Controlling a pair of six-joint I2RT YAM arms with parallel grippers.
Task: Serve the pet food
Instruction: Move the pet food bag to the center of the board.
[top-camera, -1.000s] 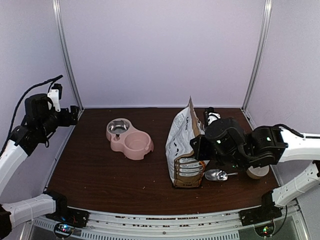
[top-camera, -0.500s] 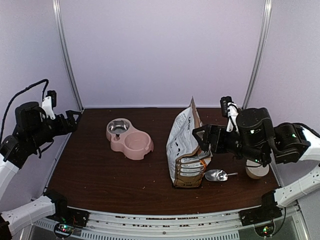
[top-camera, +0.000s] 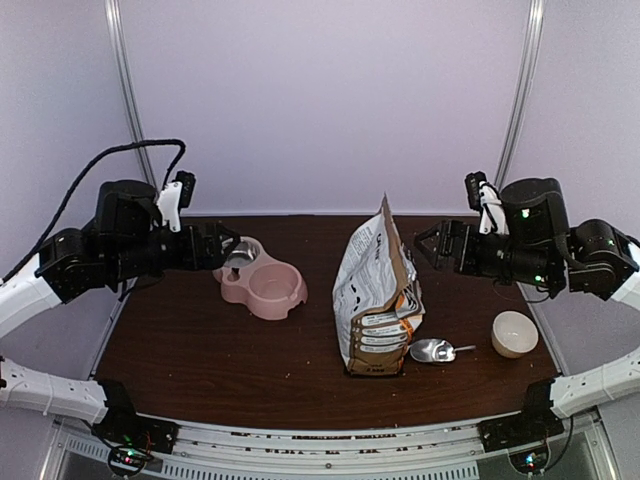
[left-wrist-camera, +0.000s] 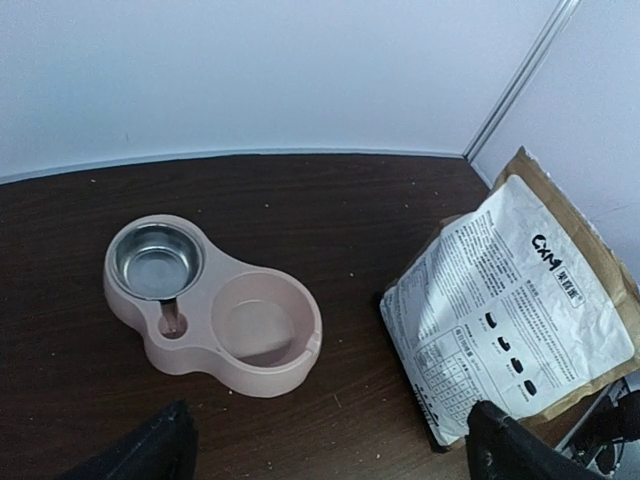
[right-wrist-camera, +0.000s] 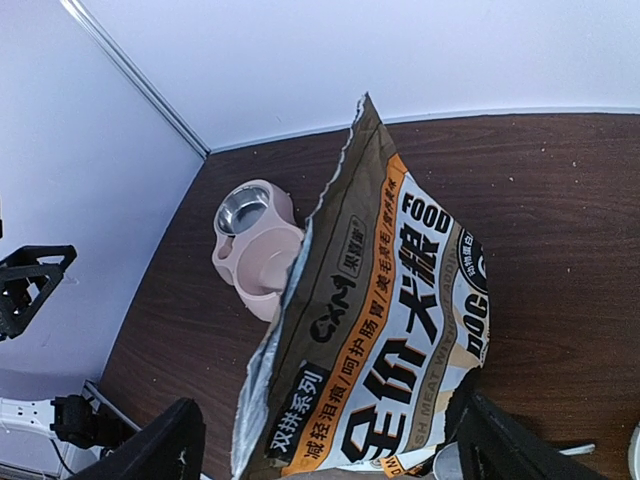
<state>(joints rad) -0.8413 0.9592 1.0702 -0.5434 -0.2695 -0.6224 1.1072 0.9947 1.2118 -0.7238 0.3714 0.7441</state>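
The pet food bag (top-camera: 375, 295) stands upright mid-table with its torn top open; the pet food itself is hidden inside. The bag (right-wrist-camera: 400, 320) fills the right wrist view and its back (left-wrist-camera: 510, 310) shows at the right of the left wrist view. My right gripper (top-camera: 428, 245) hangs open in the air to the right of the bag's top, apart from it. My left gripper (top-camera: 226, 247) is open above the left end of the pink feeder (top-camera: 258, 298). In the left wrist view the feeder (left-wrist-camera: 200, 360) lies ahead of the open left gripper (left-wrist-camera: 325, 460), both basins without kibble.
A shiny metal scoop (top-camera: 435, 350) lies on the table just right of the bag's base. A cream bowl (top-camera: 514, 333) stands further right. The feeder (right-wrist-camera: 250, 262) shows beyond the bag in the right wrist view. White walls and metal posts enclose the table.
My right gripper has opened and pulled up and back to the right, away from the bag. My left arm has swung in from the left wall to above the feeder.
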